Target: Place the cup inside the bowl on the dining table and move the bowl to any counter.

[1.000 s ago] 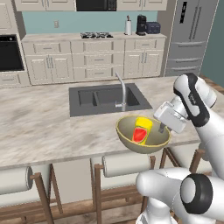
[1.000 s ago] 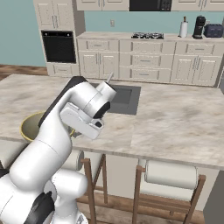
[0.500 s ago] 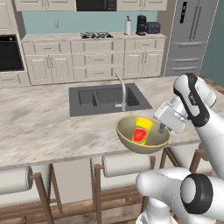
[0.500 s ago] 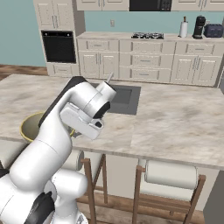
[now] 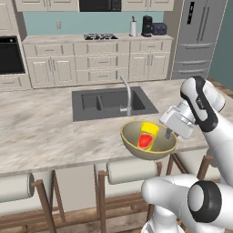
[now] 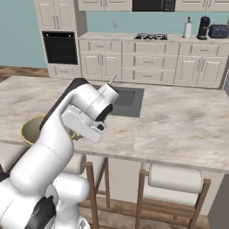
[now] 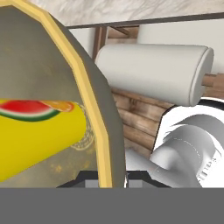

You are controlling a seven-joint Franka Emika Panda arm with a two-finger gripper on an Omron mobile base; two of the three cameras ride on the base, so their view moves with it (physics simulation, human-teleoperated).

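Bowl lifted off the dining table's near edge, cup inside

End effector (image 5: 169, 133) pinches the bowl (image 5: 148, 140) rim; the cup (image 5: 146, 134) lies tilted within; a one-sided rim grip could let the bowl tip, spilling it.

Cup (image 5: 147, 135) lay inside bowl (image 5: 132, 143) at frame centre, at near edge of dining table (image 5: 41, 132). Sink (image 5: 98, 103) sat behind bowl; stools (image 5: 129, 170) below it. Fingers (image 5: 169, 133) met bowl's right rim.
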